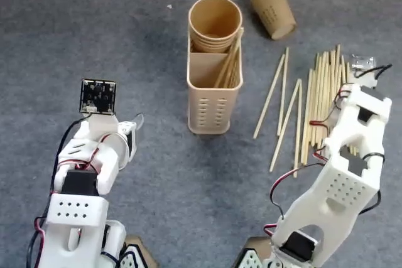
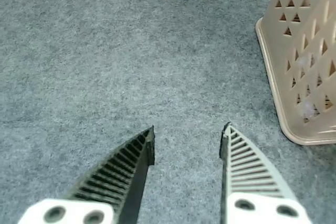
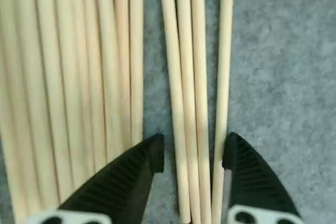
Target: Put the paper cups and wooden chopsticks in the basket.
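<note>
The right gripper (image 3: 193, 146) hangs with its jaws apart, a few loose chopsticks (image 3: 191, 77) between them and a wide pile alongside; the left gripper (image 2: 188, 135), also spread, holds nothing, with the basket (image 2: 302, 77) just off to its side. Farther out, stacked cups (image 1: 215, 20) and several chopsticks (image 1: 231, 61) are in the basket; 1 cup (image 1: 274, 10) lies beyond it, so most sticks remain

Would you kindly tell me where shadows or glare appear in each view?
High view: even light, no glare, a faint shadow at the arm-side end of the basket. Left wrist view: a thin soft shadow along the basket's base. Right wrist view: the wooden chopsticks are evenly lit, with narrow dark lines between them.
</note>
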`<state>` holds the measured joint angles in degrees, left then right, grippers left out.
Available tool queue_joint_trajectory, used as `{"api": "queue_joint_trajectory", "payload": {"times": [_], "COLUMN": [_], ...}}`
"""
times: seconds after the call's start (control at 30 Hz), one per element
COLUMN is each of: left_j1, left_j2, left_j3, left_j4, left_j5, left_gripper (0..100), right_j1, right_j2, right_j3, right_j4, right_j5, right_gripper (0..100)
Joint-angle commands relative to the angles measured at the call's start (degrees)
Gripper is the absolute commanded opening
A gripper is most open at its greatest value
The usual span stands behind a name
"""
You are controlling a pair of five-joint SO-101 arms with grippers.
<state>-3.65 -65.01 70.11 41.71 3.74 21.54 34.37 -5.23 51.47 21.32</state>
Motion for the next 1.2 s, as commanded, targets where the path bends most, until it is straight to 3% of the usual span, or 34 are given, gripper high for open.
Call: {"api": "queue_joint_trajectory", "payload": {"times": [0.0,0.17,0.57,0.77,0.97,1.17], "left_j1": [0.3,0.3,0.3,0.3,0.3,0.3], "left_j2": [0.1,0.1,0.1,0.1,0.1,0.1], "left_j3": [-1.1,-1.1,-1.1,-1.1,-1.1,-1.1], "left_j4": [-1.2,-1.2,-1.2,-1.2,-1.2,-1.2], "left_j5": [-0.4,-0.4,-0.4,-0.4,-0.4,-0.4], "left_gripper": [20,20,20,20,20,20], "right_j1": [-4.4,-4.4,-4.7,1.5,5.1,-3.9], "right_j2": [-2.9,-11.2,-23.7,-25.5,-28.2,-43.5], "right_j3": [1.7,2.0,1.9,1.9,1.5,1.5], "right_j4": [1.0,1.1,7.2,5.7,-2.7,-5.1], "right_j5": [-1.1,-5.0,-5.1,-5.1,-16.8,-23.4], "right_gripper": [17.6,0.4,0.8,0.8,0.8,0.8]}}
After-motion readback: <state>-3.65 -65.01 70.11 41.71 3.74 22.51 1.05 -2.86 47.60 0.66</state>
